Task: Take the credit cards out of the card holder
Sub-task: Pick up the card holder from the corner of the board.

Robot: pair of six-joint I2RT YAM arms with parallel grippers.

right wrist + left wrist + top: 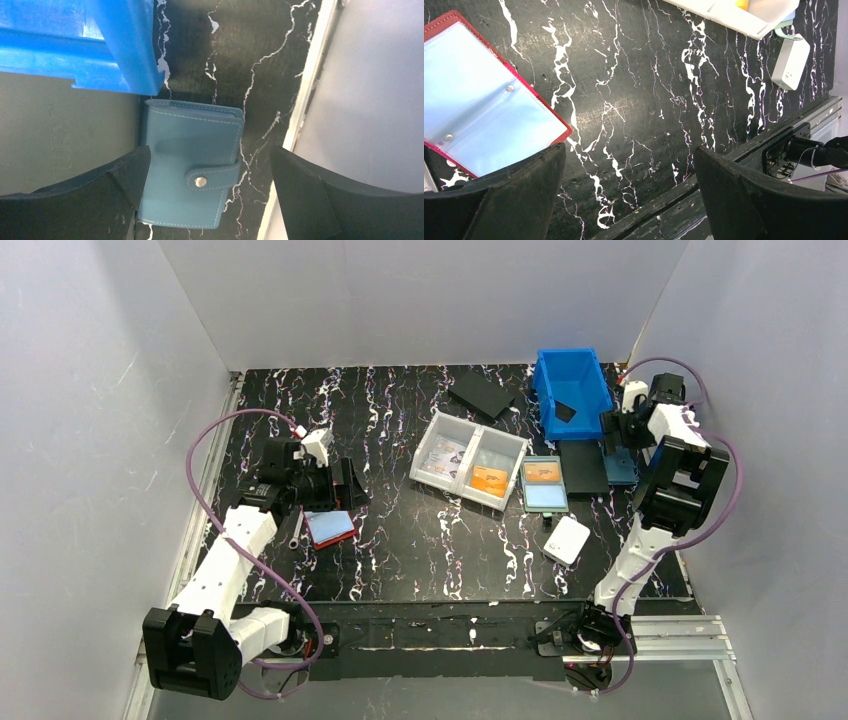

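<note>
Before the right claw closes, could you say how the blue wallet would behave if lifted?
The blue wallet looks soft and stitched, so it probably flexes. Its snap tab is fastened, so it likely stays shut. Lying flat, it should slide, not roll.

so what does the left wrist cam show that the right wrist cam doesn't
Only the left wrist view: an open red-edged holder with a pale blue face, a white tray corner and a small white box. Only the right wrist view: a blue bin, a closed blue snap wallet and a dark flat sheet. Both: the black marbled table, with the left claw and the right claw each open and empty.
</note>
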